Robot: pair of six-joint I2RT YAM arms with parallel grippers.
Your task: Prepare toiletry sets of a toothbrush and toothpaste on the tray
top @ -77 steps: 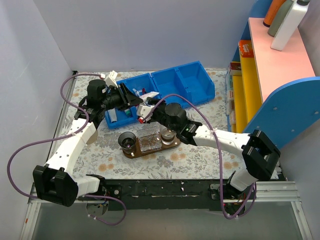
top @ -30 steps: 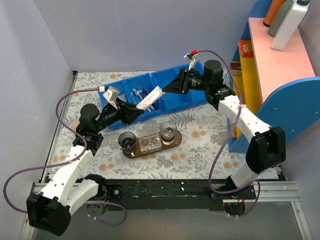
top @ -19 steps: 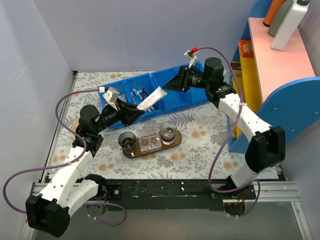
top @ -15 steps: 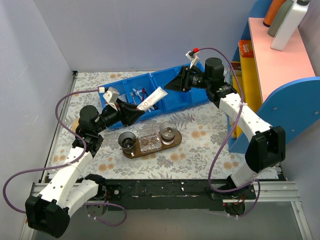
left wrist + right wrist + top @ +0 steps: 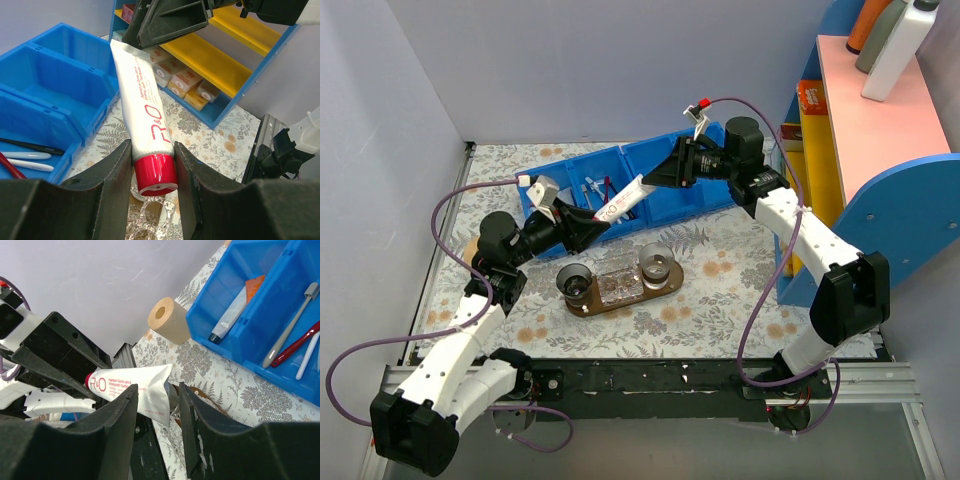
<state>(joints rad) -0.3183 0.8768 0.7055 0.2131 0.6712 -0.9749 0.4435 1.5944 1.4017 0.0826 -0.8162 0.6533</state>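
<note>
Over the table in the top view, the toothpaste point(image 5: 622, 200) hangs in the air between the two arms. It slants above the front edge of the blue bins point(image 5: 685, 165), well clear of the tray point(image 5: 595, 307), which lies nearer the bases and carries two cups point(image 5: 657, 265) and a clear box point(image 5: 617, 283). The left gripper point(image 5: 592, 222) pinches the tube at its cap end, while the right gripper point(image 5: 657, 180) sits at the crimped tail. From the left wrist, the fingers point(image 5: 115, 180) press both sides of the tube just behind the red cap point(image 5: 156, 172). That looks the sound place to hold it: the shoulder should be stiff, whereas the body looks soft, light and glossy, likely to dent or slide under a hard squeeze. From the right wrist, the jaws stand apart either side of the flat tail with a sliver of gap on one side, so I judge them not clamped. The toothbrush point(image 5: 309, 361) lies in a bin beside a red toothbrush point(image 5: 300, 342). A floral cloth point(image 5: 720, 300) covers the table, and its busy pattern could hide small things. Plain lilac walls point(image 5: 620, 70) close in the back and left, a blue-and-yellow shelf point(image 5: 810, 170) crowds the right, and a cardboard roll point(image 5: 169, 320) lies on the cloth near the bins.
</note>
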